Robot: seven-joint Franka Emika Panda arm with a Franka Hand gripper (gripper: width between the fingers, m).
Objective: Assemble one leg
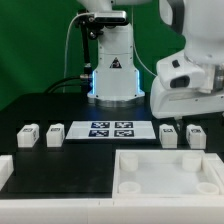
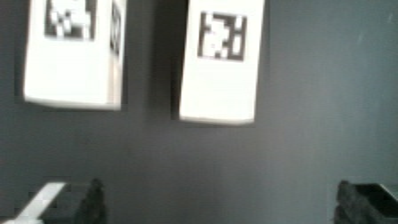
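Four small white legs with square markers stand in a row on the black table. Two are at the exterior view's left point(image 1: 27, 134) point(image 1: 54, 133) and two at its right point(image 1: 168, 134) point(image 1: 196, 135). My gripper point(image 1: 182, 120) hangs just behind the right pair. In the wrist view these two legs point(image 2: 75, 55) point(image 2: 221, 65) lie side by side ahead of the fingers. My gripper point(image 2: 217, 205) is open and empty, with its dark fingertips point(image 2: 64, 200) wide apart over bare table.
The marker board point(image 1: 110, 129) lies between the two pairs of legs. A large white tray-like part point(image 1: 165, 176) with raised rims sits at the front. Another white part point(image 1: 5, 170) is at the front left edge. The arm's base point(image 1: 112, 70) stands behind.
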